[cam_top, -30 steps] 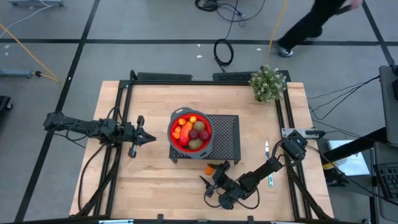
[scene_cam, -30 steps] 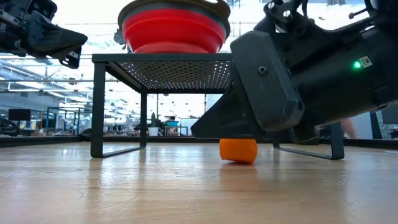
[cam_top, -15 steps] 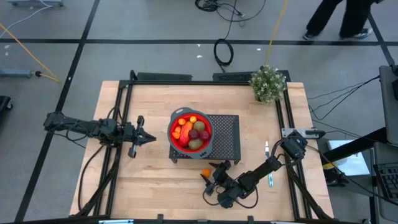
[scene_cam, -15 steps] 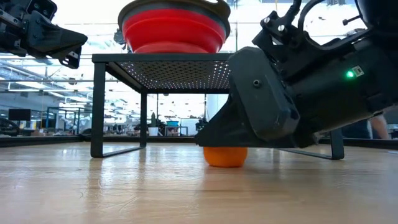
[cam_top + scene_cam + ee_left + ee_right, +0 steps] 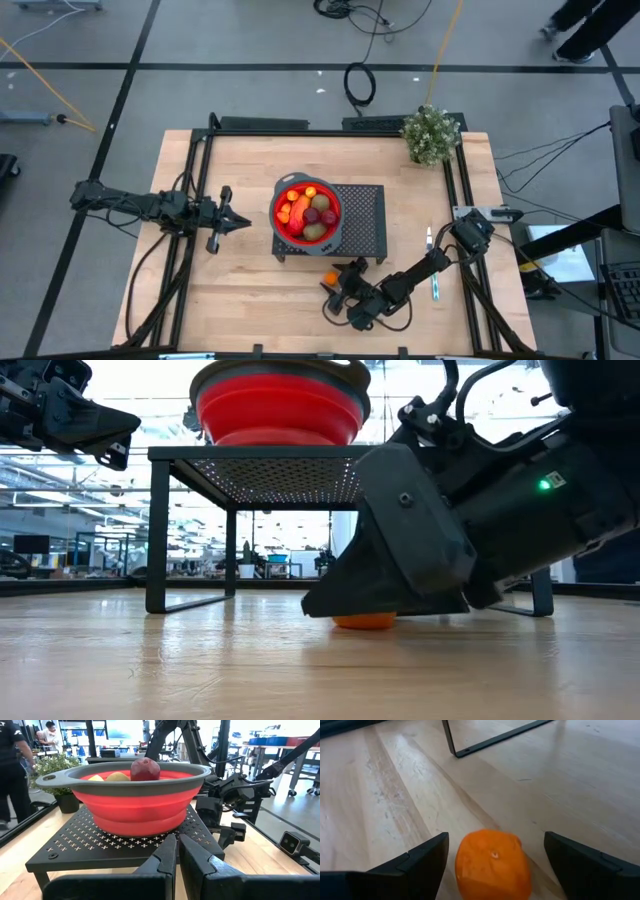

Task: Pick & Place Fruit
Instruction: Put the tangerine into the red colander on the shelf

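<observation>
A small orange fruit (image 5: 492, 867) lies on the wooden table just in front of the black perforated stand (image 5: 362, 225). My right gripper (image 5: 496, 839) is open and low over it, one finger on each side, with a gap to the fruit. In the low view the gripper (image 5: 400, 560) hides most of the fruit (image 5: 365, 622). A red bowl (image 5: 307, 212) on the stand holds several fruit pieces, among them a dark red one (image 5: 145, 769). My left gripper (image 5: 240, 222) is shut and waits level, left of the stand.
A potted plant (image 5: 432, 133) stands at the table's far right corner. A thin utensil (image 5: 429, 238) lies right of the stand. The stand's foot rail (image 5: 495, 740) lies just beyond the orange fruit. Bare wood lies along the near edge, left of my right gripper.
My right gripper has gone a little toward the table's left edge and sunk over the orange fruit, staying open. The fruit has shifted slightly toward the near left and now sits between the fingers, mostly covered in the low view.
</observation>
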Controlling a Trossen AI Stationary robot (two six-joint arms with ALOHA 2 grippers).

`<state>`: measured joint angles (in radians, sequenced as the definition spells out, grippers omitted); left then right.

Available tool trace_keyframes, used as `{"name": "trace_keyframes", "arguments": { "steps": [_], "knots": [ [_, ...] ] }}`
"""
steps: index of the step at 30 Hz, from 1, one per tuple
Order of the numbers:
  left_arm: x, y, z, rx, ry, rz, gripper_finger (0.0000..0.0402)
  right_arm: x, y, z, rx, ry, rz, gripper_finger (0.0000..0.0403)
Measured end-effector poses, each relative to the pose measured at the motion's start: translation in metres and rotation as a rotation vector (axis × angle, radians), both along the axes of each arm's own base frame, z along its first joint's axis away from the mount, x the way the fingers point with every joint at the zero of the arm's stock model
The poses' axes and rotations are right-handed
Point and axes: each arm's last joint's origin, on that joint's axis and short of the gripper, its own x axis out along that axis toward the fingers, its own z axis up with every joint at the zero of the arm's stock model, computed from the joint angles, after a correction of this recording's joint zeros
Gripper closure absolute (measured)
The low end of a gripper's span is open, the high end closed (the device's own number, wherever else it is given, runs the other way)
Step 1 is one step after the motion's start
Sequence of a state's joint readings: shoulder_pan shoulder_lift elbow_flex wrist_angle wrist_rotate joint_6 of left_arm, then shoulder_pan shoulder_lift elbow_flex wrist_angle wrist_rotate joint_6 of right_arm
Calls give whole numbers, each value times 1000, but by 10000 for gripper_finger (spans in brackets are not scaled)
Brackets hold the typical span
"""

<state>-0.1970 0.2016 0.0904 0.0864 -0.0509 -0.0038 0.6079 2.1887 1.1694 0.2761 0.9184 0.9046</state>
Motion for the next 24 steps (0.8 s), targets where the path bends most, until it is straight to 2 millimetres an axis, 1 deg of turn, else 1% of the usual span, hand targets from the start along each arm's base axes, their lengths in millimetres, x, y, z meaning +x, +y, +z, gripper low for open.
{"name": "trace_keyframes", "arguments": {
  "steps": [4,10,13,24],
  "knots": [
    [0,0,0,0,0,0,382,0,0,0,38,-16,-22,83],
    [0,0,0,0,0,0,382,-1,0,-1,42,-12,-25,88],
    [0,0,0,0,0,0,382,-1,-1,-1,34,-5,-22,105],
    [0,0,0,0,0,0,382,-2,-1,-2,36,12,-11,190]
  ]
}}
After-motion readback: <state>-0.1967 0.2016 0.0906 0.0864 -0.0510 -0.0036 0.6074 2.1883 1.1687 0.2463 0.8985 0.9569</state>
